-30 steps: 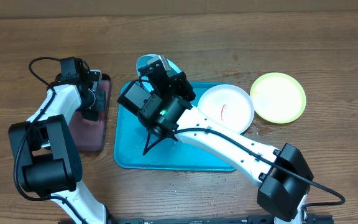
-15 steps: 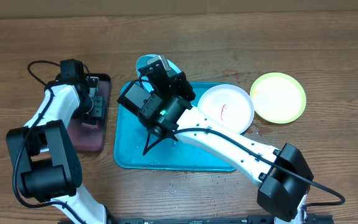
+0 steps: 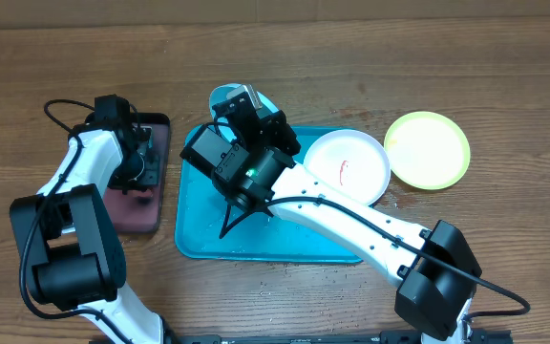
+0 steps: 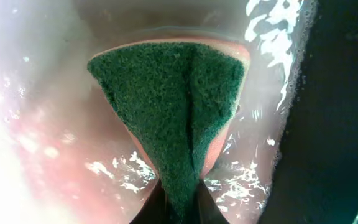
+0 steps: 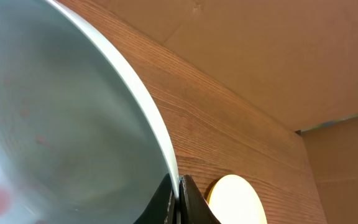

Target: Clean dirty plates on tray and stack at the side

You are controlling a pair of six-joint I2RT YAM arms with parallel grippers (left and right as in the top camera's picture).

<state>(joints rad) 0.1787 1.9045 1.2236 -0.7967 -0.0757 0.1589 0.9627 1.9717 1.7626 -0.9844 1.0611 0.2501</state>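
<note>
My right gripper [image 5: 176, 193] is shut on the rim of the light blue plate [image 5: 55, 118], which stands tilted up at the far edge of the turquoise tray [image 3: 208, 234]; the plate's top [image 3: 222, 94] shows above the arm in the overhead view. The white plate [image 3: 356, 153] with a red smear lies at the tray's right end. The yellow-green plate [image 3: 428, 148] lies on the table to the right and also shows in the right wrist view [image 5: 235, 199]. My left gripper [image 4: 179, 208] is shut on the green sponge [image 4: 173, 106], pressed into the wet pinkish tray [image 3: 137, 205].
The black-rimmed pinkish tray [image 4: 42, 124] holds water and sits left of the turquoise tray. Its dark rim [image 4: 334, 124] is close on the right of the sponge. A cardboard wall [image 5: 260, 50] stands behind the table. Bare wood lies at the front and far left.
My left gripper has shifted slightly toward the front over the pinkish tray with the sponge. The right arm and the plates have not moved.
</note>
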